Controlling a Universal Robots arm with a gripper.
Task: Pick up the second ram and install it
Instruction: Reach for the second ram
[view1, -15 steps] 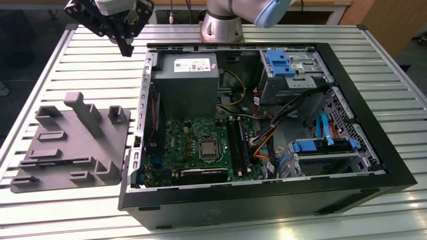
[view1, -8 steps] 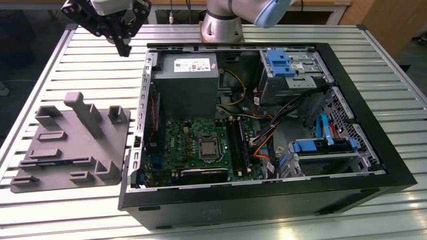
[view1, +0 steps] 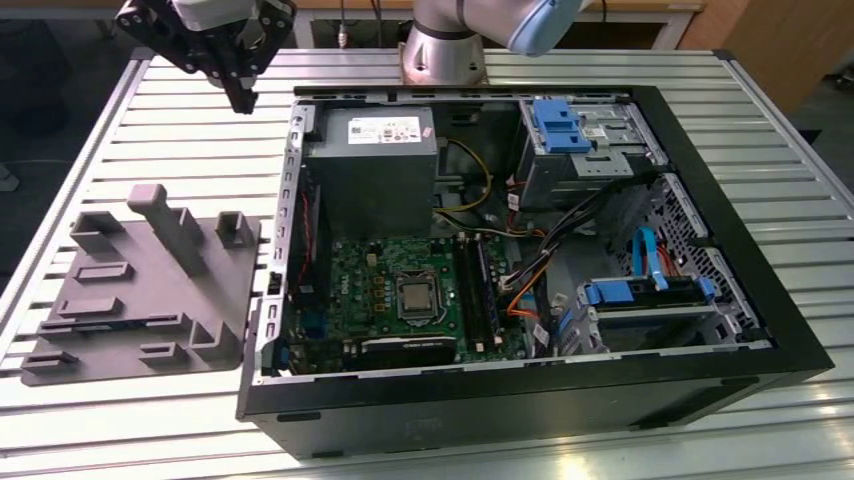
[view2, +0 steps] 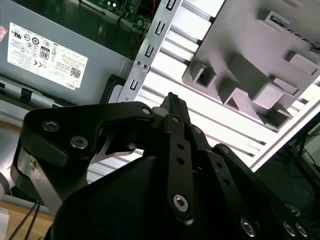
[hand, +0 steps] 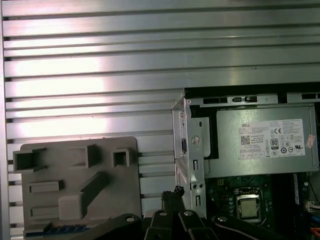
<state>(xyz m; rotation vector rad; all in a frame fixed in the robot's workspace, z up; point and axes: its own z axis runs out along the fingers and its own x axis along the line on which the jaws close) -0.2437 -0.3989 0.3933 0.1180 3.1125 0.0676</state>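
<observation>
My gripper hangs above the slatted table, off the open computer case's far corner on the exterior view's left. Its black fingers meet at the tip, shut, with nothing between them, as both wrist views also show. A thin dark strip with bluish chips, which looks like the second ram, lies in a slot of the grey fixture tray, well apart from the gripper. Inside the case, the green motherboard has long black memory slots beside the processor.
The black case lies open on its side. It holds a grey power supply, blue drive brackets and orange and black cables. Raised blocks stand on the fixture tray. The arm's base stands at the table's far edge.
</observation>
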